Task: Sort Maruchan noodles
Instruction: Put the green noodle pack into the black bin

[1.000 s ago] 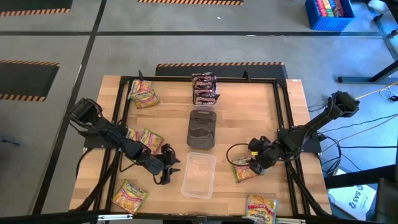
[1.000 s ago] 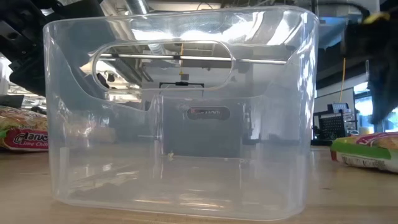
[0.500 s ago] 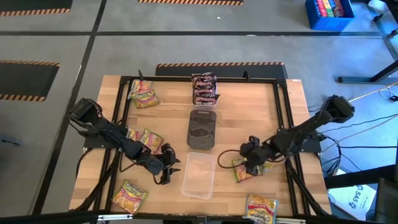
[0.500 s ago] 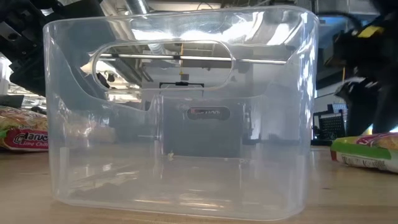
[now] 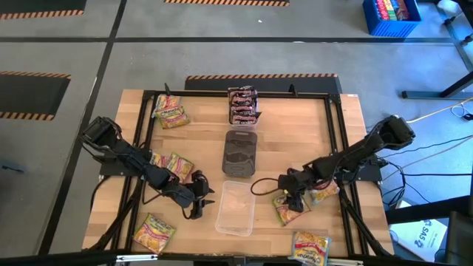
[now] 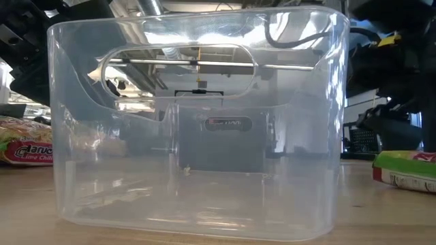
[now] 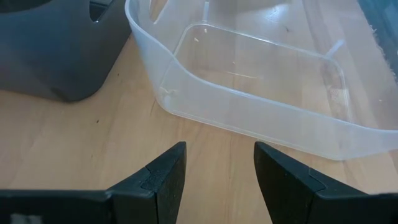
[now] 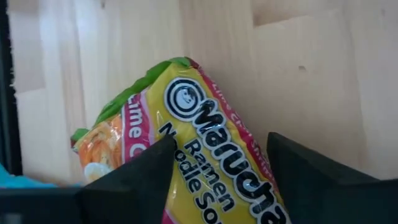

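Observation:
My right gripper (image 5: 288, 193) is open over a yellow-pink noodle packet with a green edge (image 8: 205, 130). The packet lies flat on the table just right of the clear tray (image 5: 236, 207). In the right wrist view the gripper (image 8: 221, 144) has one finger on either side of it. The packet also shows in the low view (image 6: 409, 170). My left gripper (image 5: 199, 196) is open and empty just left of the clear tray, above the bare wood (image 7: 219, 152). Dark brown-red packets (image 5: 242, 106) lie stacked at the far middle. My right gripper comes at the packet's printed top face (image 8: 214, 162) slanting down from the table's right. Its fingers (image 8: 134, 180) straddle the packet. I cannot tell whether they touch it. The packet lies flat on the table.
A dark grey bin stands just beyond the clear tray. Loose packets (image 5: 323, 194) lie at the far left (image 5: 171, 112), left (image 5: 171, 164), near left (image 5: 154, 230), near right (image 5: 310, 247) and right of my right gripper. A black frame (image 5: 336, 133) edges the work area.
My right gripper has moved toward the table's left edge, nearer the clear tray, and now stands over the yellow-pink packet. That packet has shifted a little on the table toward the near edge.

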Robot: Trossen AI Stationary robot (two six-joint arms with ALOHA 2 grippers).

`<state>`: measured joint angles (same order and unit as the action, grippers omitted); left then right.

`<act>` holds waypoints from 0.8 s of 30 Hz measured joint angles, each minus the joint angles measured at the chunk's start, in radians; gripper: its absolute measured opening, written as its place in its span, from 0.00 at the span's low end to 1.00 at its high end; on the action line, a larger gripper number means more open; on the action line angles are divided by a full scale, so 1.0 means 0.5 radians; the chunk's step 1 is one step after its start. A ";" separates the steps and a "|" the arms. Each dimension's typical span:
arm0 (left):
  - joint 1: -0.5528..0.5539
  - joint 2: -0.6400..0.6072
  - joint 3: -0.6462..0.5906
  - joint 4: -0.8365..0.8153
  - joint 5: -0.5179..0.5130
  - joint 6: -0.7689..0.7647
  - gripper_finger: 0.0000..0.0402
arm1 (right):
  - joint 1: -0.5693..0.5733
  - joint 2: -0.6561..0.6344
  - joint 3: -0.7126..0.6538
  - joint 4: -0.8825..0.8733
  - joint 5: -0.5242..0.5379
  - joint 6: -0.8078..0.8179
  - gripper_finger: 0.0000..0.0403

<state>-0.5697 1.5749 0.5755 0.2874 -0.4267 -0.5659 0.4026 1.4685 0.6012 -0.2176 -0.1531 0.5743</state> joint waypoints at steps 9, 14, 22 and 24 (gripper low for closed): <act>0.000 0.000 0.000 0.000 -0.003 0.001 0.45 | 0.002 -0.001 0.000 -0.010 -0.035 -0.051 0.20; 0.000 0.000 0.000 0.000 -0.003 0.001 0.45 | 0.002 -0.001 -0.002 -0.015 -0.046 -0.056 0.06; 0.000 0.000 0.000 0.002 -0.004 0.002 0.45 | 0.006 -0.082 0.023 -0.086 -0.018 -0.079 0.01; 0.000 0.000 0.000 0.004 -0.005 0.002 0.45 | 0.007 -0.116 0.049 -0.114 -0.011 -0.109 0.00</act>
<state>-0.5697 1.5749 0.5755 0.2896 -0.4291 -0.5652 0.4061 1.4105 0.6259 -0.2746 -0.1587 0.5200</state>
